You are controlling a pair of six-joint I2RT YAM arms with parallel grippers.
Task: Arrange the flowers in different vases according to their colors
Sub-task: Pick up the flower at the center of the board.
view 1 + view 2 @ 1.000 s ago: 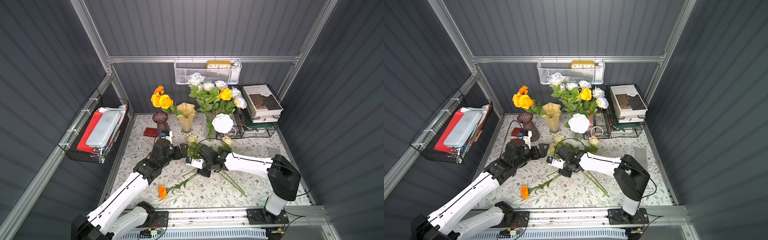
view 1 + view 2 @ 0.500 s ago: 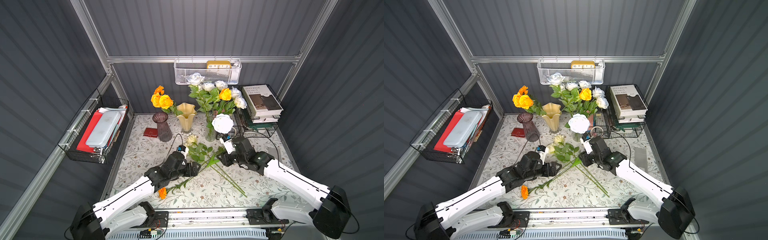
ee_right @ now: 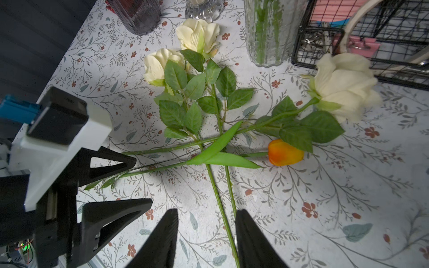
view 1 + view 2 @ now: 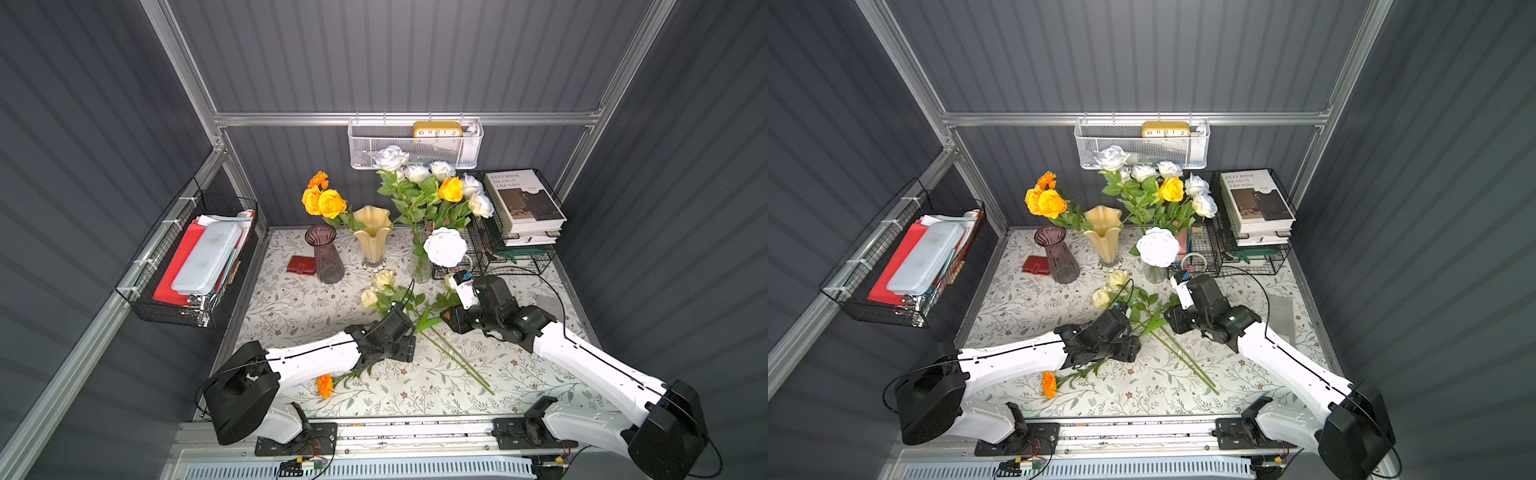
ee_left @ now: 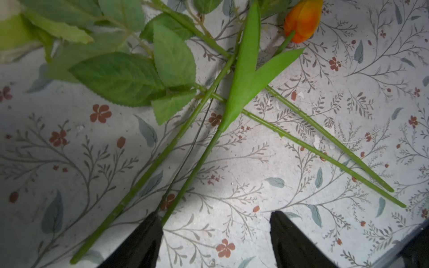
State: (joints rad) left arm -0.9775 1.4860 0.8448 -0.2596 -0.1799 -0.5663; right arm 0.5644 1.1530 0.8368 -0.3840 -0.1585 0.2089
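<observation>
Tablecloth (image 4: 291, 299): three vases (image 4: 372, 241) (five loose flowers (image 4: 384, 278))

White arm links (image 4: 316, 359), black joints (image 4: 245, 392), black wedge fingers (image 3: 162, 241), thin cables (image 4: 536, 272)

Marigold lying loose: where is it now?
In a top view the marigold lies on the tablecloth near its front edge, beside the left arm.
</observation>
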